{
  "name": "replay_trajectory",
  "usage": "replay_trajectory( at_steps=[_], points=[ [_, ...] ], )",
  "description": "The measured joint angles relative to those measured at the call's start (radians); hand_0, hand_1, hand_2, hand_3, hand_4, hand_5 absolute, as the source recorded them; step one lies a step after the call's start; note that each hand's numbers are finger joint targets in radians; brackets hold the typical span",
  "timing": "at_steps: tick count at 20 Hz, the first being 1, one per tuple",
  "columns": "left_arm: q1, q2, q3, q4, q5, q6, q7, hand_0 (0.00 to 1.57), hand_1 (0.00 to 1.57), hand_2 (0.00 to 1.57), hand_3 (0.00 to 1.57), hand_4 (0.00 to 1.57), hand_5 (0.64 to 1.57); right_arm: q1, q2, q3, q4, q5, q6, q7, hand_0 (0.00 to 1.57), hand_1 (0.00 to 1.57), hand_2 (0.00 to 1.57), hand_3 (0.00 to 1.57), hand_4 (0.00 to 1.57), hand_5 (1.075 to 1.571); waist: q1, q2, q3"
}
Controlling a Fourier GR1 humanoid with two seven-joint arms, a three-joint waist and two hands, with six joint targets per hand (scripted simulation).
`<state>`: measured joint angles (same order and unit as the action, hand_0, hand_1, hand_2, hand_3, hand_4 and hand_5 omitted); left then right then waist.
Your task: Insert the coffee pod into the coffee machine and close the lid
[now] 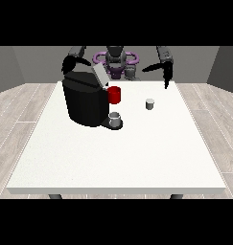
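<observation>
Your coffee pod [149, 104] stands alone on the bench [113, 158], well apart from the coffee machine [85, 103], whose lid [99, 75] is tilted up, presumably so the pod can go in. A small cup [115, 118] sits on the machine's tray; whether it holds anything is hidden. The hand at the view's right [167, 79] hangs above the bench's far edge with fingers pointing down straight, holding nothing; of the hand at the view's left [68, 63], behind the machine, you cannot tell.

Single front camera, across the table [113, 158] from the robot [116, 60].
Raised, angled down, set well back; whole tabletop in frame, robot small at top, floor on both sides.
</observation>
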<state>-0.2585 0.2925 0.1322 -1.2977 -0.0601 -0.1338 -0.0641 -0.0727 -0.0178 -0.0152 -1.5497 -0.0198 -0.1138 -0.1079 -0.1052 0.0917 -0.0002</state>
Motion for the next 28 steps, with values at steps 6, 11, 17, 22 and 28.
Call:
replay_trajectory(
  at_steps=[6, 11, 17, 22, 28],
  points=[
    [-0.109, 0.029, 0.024, 0.163, -0.039, 0.013, -0.002, 0.00, 0.00, 0.00, 0.00, 0.00, 1.571, -0.059, -0.010, 0.001, 0.010, -0.001, 0.008, 0.020, 0.00, 0.00, 0.00, 0.00, 0.36, 1.571, -0.028, 0.064, -0.0002],
    [-0.159, 0.051, 0.023, 0.272, -0.077, 0.006, -0.005, 0.00, 0.00, 0.00, 0.00, 0.00, 1.571, -0.083, -0.016, -0.014, 0.049, 0.004, -0.003, 0.047, 0.00, 0.00, 0.00, 0.00, 0.37, 1.571, -0.020, 0.071, 0.0001],
    [-0.205, 0.057, -0.011, 0.369, -0.151, 0.016, -0.030, 0.00, 0.00, 0.37, 0.00, 0.00, 1.571, -0.116, -0.021, -0.018, 0.096, 0.030, -0.024, 0.056, 0.00, 0.00, 0.00, 0.00, 0.42, 1.571, -0.017, 0.086, 0.0000],
    [-0.235, 0.047, -0.035, 0.443, -0.214, 0.046, -0.043, 0.65, 0.65, 0.72, 0.35, 0.00, 1.571, -0.124, -0.016, -0.019, 0.138, 0.044, -0.039, 0.059, 0.00, 0.00, 0.00, 0.00, 0.39, 1.571, -0.015, 0.076, -0.0001],
    [-0.265, 0.061, -0.047, 0.535, -0.282, 0.080, -0.055, 0.63, 0.63, 0.76, 0.49, 0.00, 1.571, -0.141, -0.012, -0.016, 0.153, 0.039, -0.047, 0.062, 0.00, 0.00, 0.00, 0.00, 0.47, 1.571, -0.025, 0.083, -0.0001]
  ],
)
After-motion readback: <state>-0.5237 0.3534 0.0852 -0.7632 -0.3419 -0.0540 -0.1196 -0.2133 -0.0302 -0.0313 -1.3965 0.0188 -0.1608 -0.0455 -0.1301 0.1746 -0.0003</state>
